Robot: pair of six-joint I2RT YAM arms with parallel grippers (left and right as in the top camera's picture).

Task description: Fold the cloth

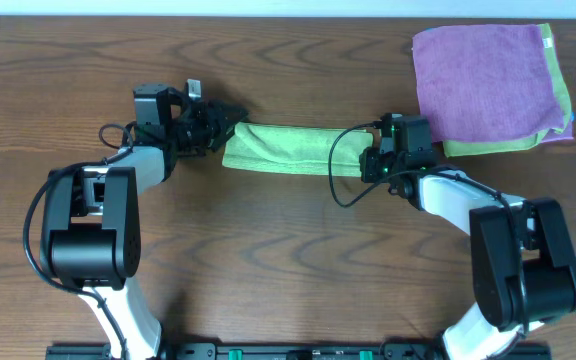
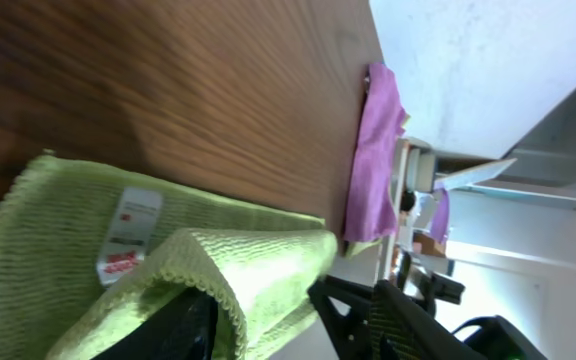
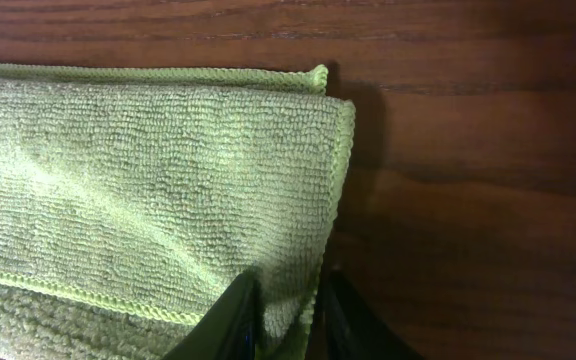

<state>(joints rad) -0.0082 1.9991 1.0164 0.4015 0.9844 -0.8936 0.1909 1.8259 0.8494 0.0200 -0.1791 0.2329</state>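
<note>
A light green cloth (image 1: 288,148) lies folded into a long narrow strip across the middle of the wooden table. My left gripper (image 1: 220,122) is half open at the strip's left end; in the left wrist view the green cloth (image 2: 88,250) drapes over the fingers (image 2: 268,320) and its white care label shows. My right gripper (image 1: 373,160) is slightly open at the strip's right end; in the right wrist view the cloth's (image 3: 138,170) edge lies between the two dark fingers (image 3: 288,315).
A stack of folded cloths sits at the far right: a purple one (image 1: 480,78) on top, a green one (image 1: 560,95) under it. The purple one also shows in the left wrist view (image 2: 373,150). The wooden table (image 1: 288,260) surrounds them.
</note>
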